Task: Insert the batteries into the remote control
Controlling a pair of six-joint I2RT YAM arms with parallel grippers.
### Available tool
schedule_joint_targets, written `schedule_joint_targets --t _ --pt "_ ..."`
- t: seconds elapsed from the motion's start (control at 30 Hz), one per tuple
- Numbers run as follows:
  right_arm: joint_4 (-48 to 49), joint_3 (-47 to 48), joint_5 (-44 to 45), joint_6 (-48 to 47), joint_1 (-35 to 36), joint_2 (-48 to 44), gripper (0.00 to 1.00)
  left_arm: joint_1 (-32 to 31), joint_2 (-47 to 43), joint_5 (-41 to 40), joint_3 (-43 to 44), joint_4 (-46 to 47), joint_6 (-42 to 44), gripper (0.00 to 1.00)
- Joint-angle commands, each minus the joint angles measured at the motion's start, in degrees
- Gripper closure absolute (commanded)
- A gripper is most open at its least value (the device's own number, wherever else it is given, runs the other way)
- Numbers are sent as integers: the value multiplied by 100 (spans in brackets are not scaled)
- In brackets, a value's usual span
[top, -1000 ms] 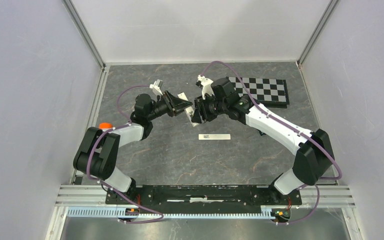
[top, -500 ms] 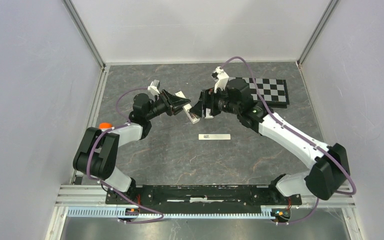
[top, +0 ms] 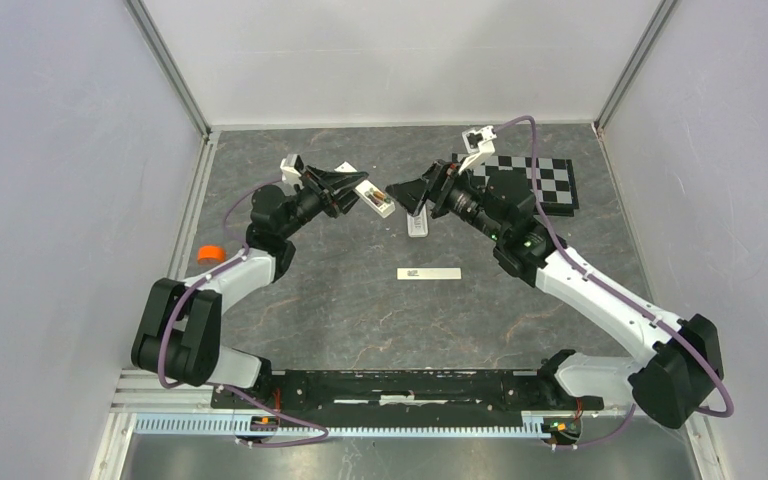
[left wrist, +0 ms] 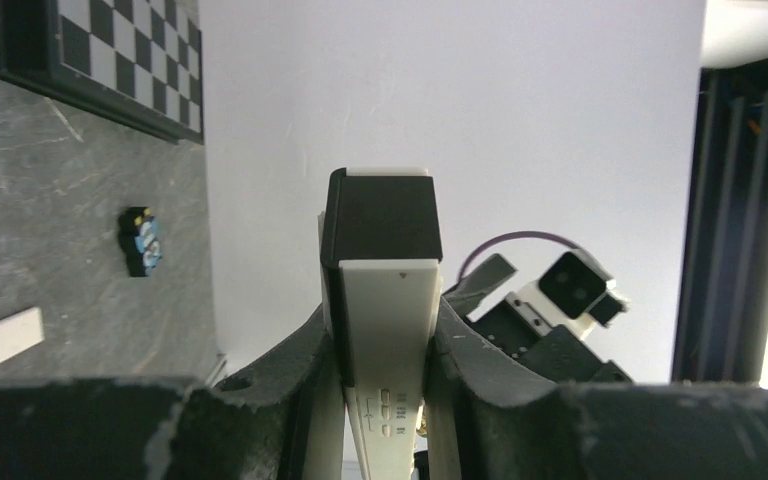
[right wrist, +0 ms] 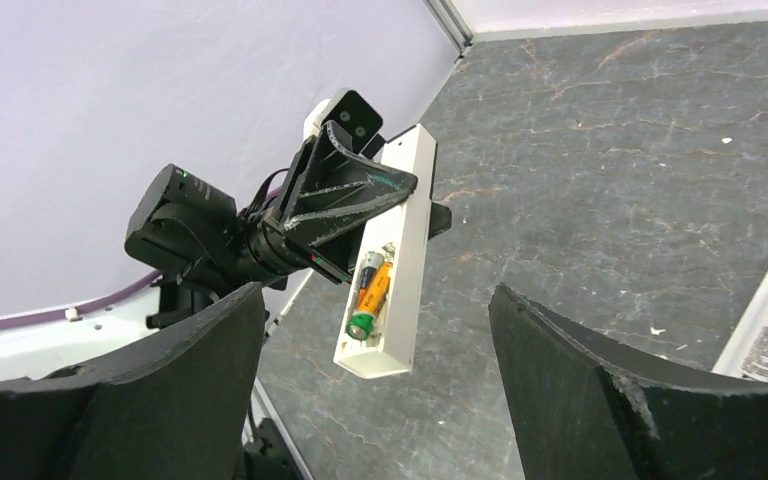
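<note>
Gripping the remote [top: 372, 198] by its long edges, the left gripper [top: 352, 190] is clamped on it and holds it off the table [top: 340, 310]. In the left wrist view we see the remote run straight out between the two fingers [left wrist: 295, 375] and past their tips. From the right wrist we see its open recess turned toward the right gripper [top: 400, 190]. A battery [right wrist: 372, 292], orange-wrapped with a green end, lies in the recess near the remote's free end. We cannot tell whether a second cell lies beside it. The right gripper faces the remote from the right, just beside its free end but apart from it, with jaws spread wide and nothing between them.

Both arms reach over the far half of the table, one from each side. Their wrists point at each other and almost meet near the middle.

We see a white piece [top: 417, 225] on the table just to the near side of the right gripper. A bar [top: 428, 273] lies nearer, well apart from both grippers. A checkerboard [top: 550, 185] lies at the far right, behind the right wrist. The left wrist view shows a small dark-and-blue item [left wrist: 142, 240] on the table near the checkerboard, too small for us to identify. Grey table surface spreads between the bar and the arm bases, and the far wall stands beyond the grippers.
</note>
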Motion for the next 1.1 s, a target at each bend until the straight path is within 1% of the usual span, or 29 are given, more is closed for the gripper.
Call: schedule_joint_targets --t 0.0,0.17,0.23,0.33,0.6,0.67,0.87,1.07 --pt "702 -148 17 594 -7 45 13 32 -174 -278 218 230 -812 93" --pt "1082 -213 -217 945 -9 196 13 30 -180 -307 213 356 -911 93" --pt "1107 -219 -243 1042 -12 254 15 29 -173 -312 202 394 -927 93" --pt "1123 -230 -272 1133 -8 335 19 26 -177 -308 194 440 -919 93" --pt "1189 -207 -366 1278 -12 550 35 17 -185 -255 261 440 -805 93" --pt "1372 -305 -322 1349 -11 551 36 12 -177 -230 308 414 -742 93" --pt "1449 -266 -307 1398 -32 674 38 -14 -142 -193 341 405 -701 93" --pt "1468 -260 -476 1539 -77 834 47 -37 -119 -133 397 449 -678 93"
